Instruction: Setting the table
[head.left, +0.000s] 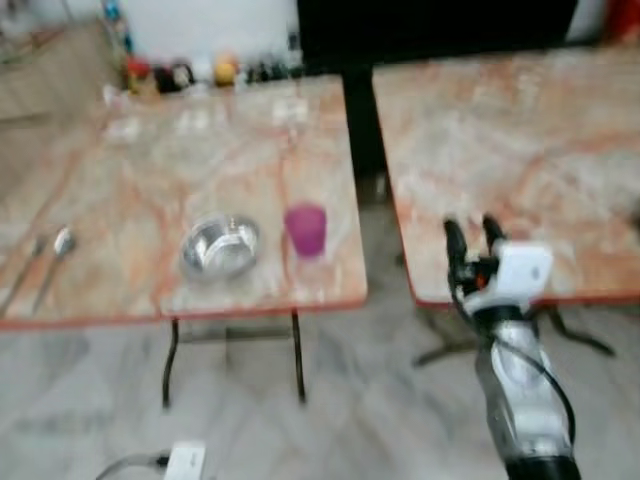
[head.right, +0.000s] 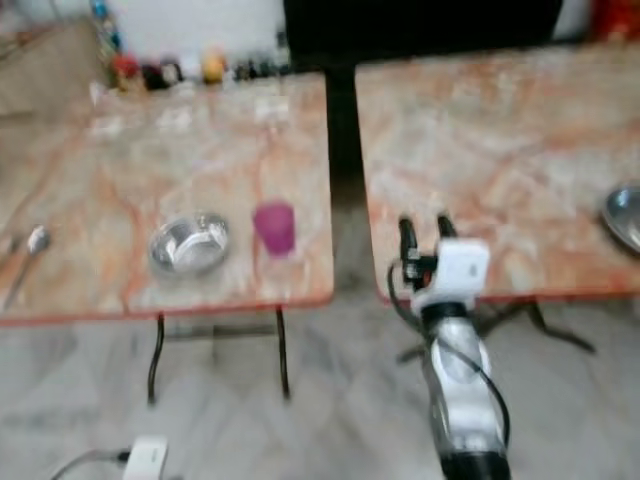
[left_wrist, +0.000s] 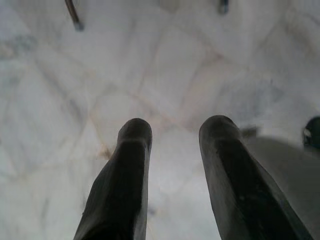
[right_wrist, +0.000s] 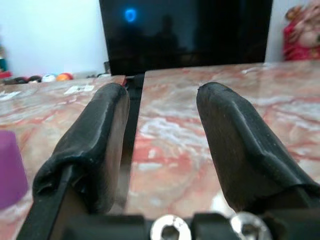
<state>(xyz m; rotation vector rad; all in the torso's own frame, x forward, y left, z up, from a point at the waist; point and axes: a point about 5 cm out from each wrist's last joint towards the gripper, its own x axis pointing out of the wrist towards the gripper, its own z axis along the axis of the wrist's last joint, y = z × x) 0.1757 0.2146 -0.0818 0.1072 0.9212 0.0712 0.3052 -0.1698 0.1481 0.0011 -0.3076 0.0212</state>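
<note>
Left table (head.left: 120, 200), pink-veined marble top on thin black legs:
- Spoon (head.left: 60, 245), near the left edge, lying flat, with a second slim utensil (head.left: 25, 270) just beside it; blurred, kind not certain.
- Steel bowl (head.left: 220, 247), upright, toward the front edge.
- Purple cup (head.left: 306, 229), upright, just beside the bowl on its right, close to the table's right edge.
- Row of small coloured items (head.left: 180, 73) along the far edge; too blurred to name.

Left gripper (left_wrist: 172, 135): hangs low over the pale marble floor (left_wrist: 60, 100), two black fingers parted by a moderate gap, nothing between them.

Dark gap between the two tables, with a black screen (right_wrist: 185, 30) behind.

Right gripper (head.left: 472, 238): raised at the front edge of the right table (head.left: 520, 130), near its left corner, fingers pointing up and away, set apart, holding nothing.

Second steel bowl (head.right: 625, 215): at the right table's far right, cut off by the frame edge in the right eye view.
</note>
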